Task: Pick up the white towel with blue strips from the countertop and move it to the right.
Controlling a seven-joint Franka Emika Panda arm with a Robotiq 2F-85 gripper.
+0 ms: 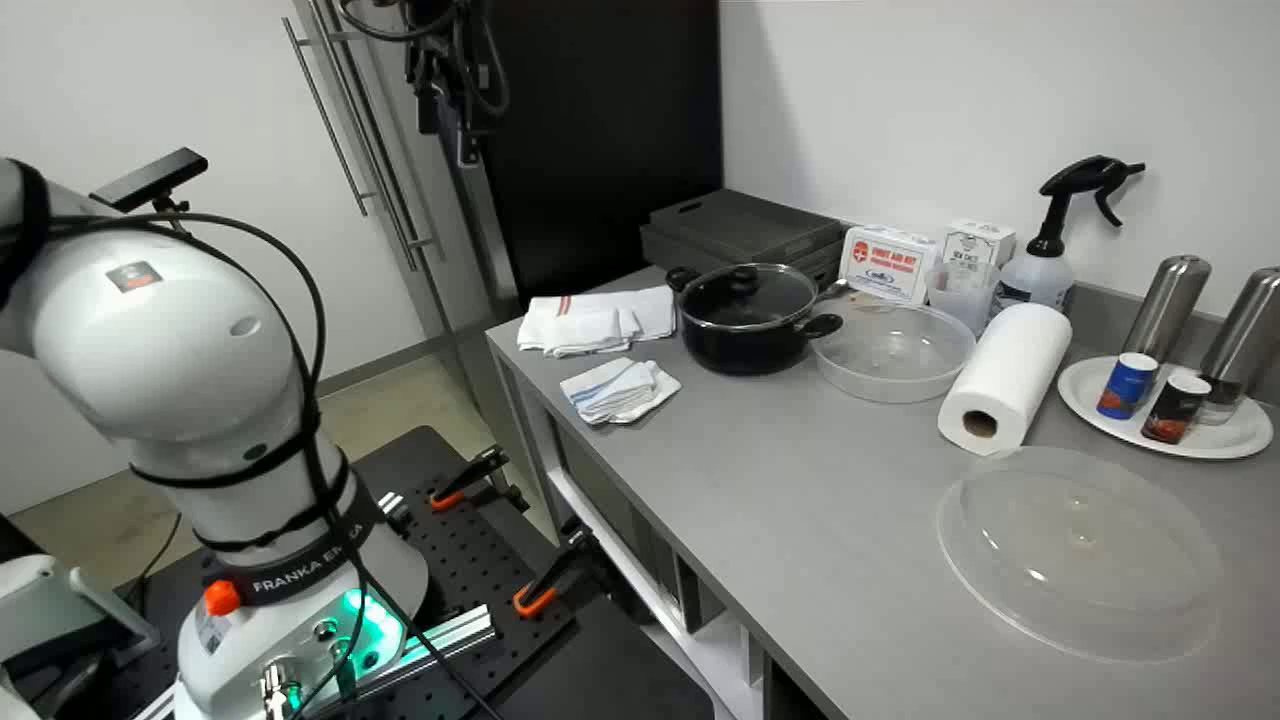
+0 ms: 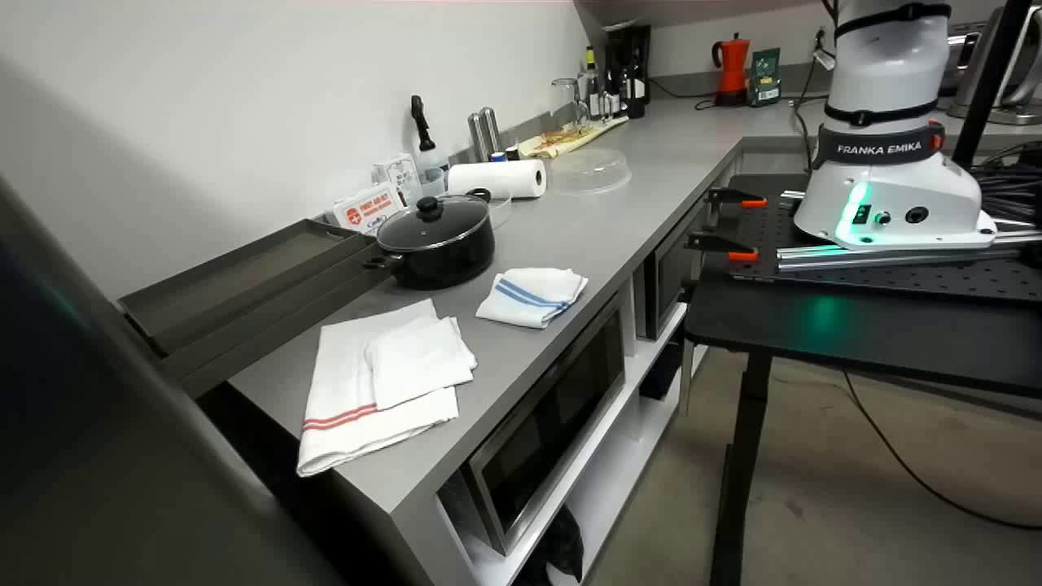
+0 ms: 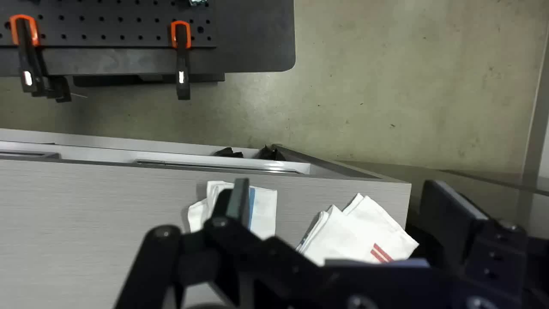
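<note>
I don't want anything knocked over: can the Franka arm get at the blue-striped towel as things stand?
Probably yes: the pincer hangs open, and the blue-striped towel lies uncovered near the edge of the counter. The black pot stands nearby, clear of the towel.

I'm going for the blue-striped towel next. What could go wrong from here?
The gripper might catch the red-striped towel, which shows between its open jaws in the wrist view. On descent, it could bump the black pot near the blue-striped towel. Being folded, that towel might open when lifted.
</note>
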